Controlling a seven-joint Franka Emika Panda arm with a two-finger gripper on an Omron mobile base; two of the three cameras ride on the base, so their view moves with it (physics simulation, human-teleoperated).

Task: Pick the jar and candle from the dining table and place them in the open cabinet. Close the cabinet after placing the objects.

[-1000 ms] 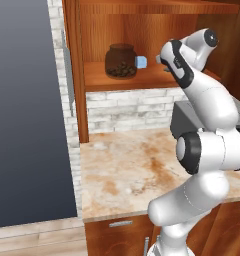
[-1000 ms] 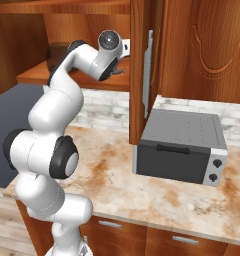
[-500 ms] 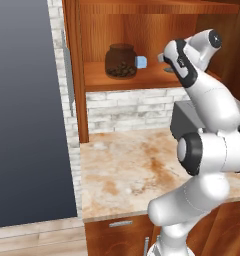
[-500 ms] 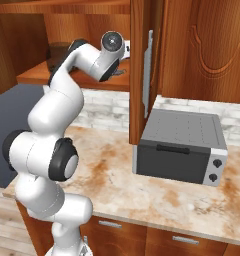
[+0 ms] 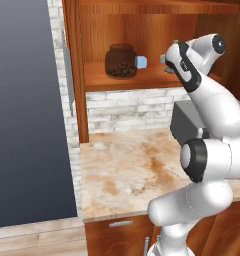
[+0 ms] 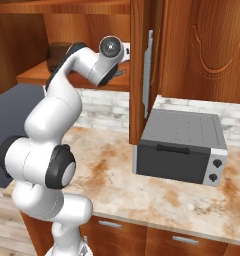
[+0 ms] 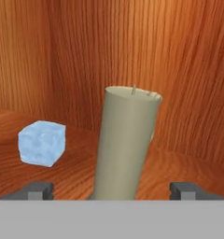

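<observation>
Left base view: the jar (image 5: 121,61), squat clear glass with brown lumps, sits on the cabinet (image 5: 142,80) shelf, a pale-blue cube (image 5: 141,61) just right of it; the gripper (image 5: 165,60) reaches in beside the cube. Right base view: the arm hides part of the shelf. Hand view: the beige-olive candle (image 7: 127,145) stands between wide-open, empty fingertips (image 7: 38,189); it leans slightly.

A small pale-blue cube (image 7: 42,142) sits on the wooden shelf near its back wall. A grey toaster oven (image 6: 181,146) with two knobs on its front stands on the marbled bench (image 5: 127,175), back against the white brick wall (image 5: 132,107) and toward the bench's right end. A large dark grey panel (image 5: 27,115) rises past the bench's left edge. Silver-handled wooden drawers (image 6: 177,241) run beneath the bench's front edge.
</observation>
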